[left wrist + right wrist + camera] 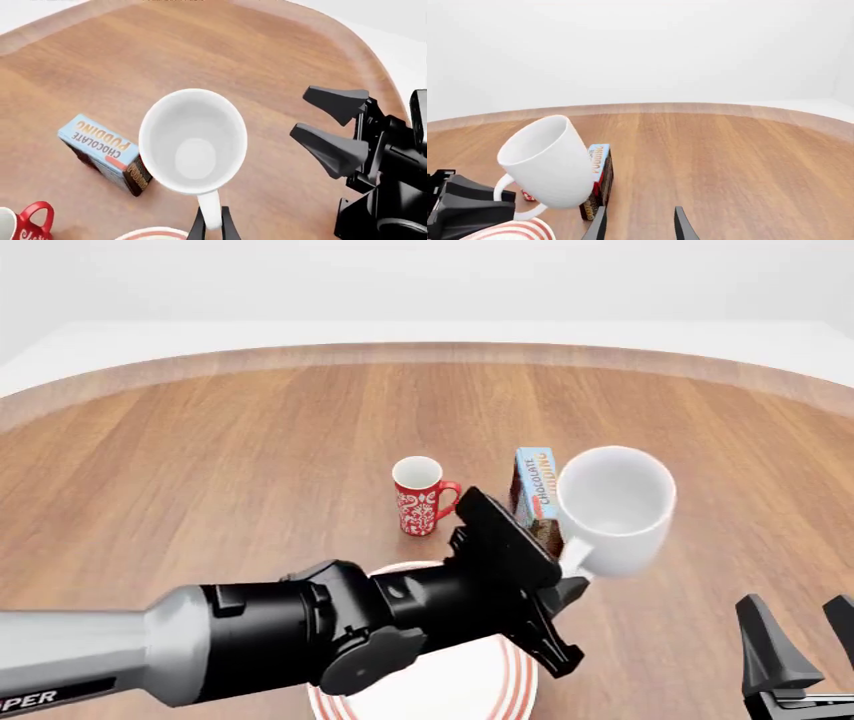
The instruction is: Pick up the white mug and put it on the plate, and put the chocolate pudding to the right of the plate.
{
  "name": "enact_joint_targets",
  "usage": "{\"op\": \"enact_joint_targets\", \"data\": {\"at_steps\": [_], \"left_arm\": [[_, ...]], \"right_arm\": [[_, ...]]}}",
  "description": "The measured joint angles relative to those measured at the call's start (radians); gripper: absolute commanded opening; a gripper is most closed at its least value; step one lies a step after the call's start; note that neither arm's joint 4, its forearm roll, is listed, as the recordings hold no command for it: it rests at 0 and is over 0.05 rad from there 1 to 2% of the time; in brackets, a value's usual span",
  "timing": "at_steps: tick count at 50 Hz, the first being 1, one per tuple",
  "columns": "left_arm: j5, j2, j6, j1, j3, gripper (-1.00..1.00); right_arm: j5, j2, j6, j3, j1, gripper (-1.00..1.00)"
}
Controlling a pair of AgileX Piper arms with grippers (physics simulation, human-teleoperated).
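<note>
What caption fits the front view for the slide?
Left gripper holds the white mug by its handle, lifted and tilted, beside the chocolate pudding; plate below.

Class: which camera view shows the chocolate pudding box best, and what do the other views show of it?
The left wrist view: the chocolate pudding box shows its whole lettered blue face, only its corner behind the white mug. The front view shows the box small, partly hidden. The right wrist view shows just a narrow edge behind the mug.
</note>
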Motion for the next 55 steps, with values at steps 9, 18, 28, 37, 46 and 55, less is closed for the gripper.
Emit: {"op": "enact_joint_targets", "data": {"at_steps": [9, 18, 28, 37, 46, 55], "left_arm": [[-0.03, -0.055, -0.011, 0.006, 0.067, -1.0], [-0.058, -0.108, -0.021, 0.024, 0.128, -1.0], [-0.076, -0.177, -0.028, 0.046, 0.19, -1.0], [-0.086, -0.228, -0.033, 0.061, 0.24, -1.0], [-0.104, -0.27, -0.046, 0.082, 0.294, -1.0], [-0.123, -0.304, -0.062, 0.107, 0.345, -1.0]], "right_arm": [[0.0, 0.0, -0.001, 0.0, 0.0, 1.0], [0.0, 0.0, -0.001, 0.0, 0.001, 1.0], [0.0, 0.0, -0.001, 0.0, 0.001, 1.0], [0.0, 0.0, 0.0, 0.0, 0.001, 1.0], [0.001, 0.0, 0.0, 0.0, 0.001, 1.0], [0.001, 0.0, 0.001, -0.001, 0.0, 1.0]]}}
